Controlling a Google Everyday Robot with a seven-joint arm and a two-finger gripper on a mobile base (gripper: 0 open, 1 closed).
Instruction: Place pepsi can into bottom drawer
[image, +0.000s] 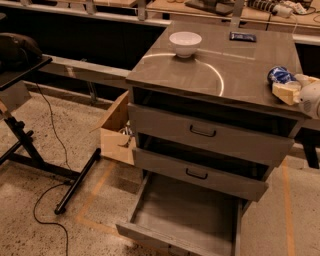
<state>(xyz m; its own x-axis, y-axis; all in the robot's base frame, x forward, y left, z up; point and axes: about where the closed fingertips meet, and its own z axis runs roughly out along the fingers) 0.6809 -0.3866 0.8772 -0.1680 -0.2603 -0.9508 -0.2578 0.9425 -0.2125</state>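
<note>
The gripper (286, 92), pale beige at the end of a rounded white arm (311, 99), sits low over the right edge of the cabinet top (225, 70); whether it is clamped or spread cannot be told. Right against its far side lies the pepsi can (279, 75), a small rounded blue can with a white patch, partly covered by the gripper; contact between them cannot be judged. The top around them is smooth grey metal with a bright curved scuff. Further from the gripper, back and to its left, lies a flat dark blue packet (243, 36); well to the left stands a glossy white bowl (185, 43). Below the gripper are two grey metal drawers, the top drawer (210, 135) and the middle drawer (197, 175), each with a black handle; lowest, the bottom drawer (185, 215) stands pulled out, a wide shallow tray with a bare grey floor. Far left, a brown cardboard box (116, 135) stands on speckled terrazzo beside a black stand (30, 150).
</note>
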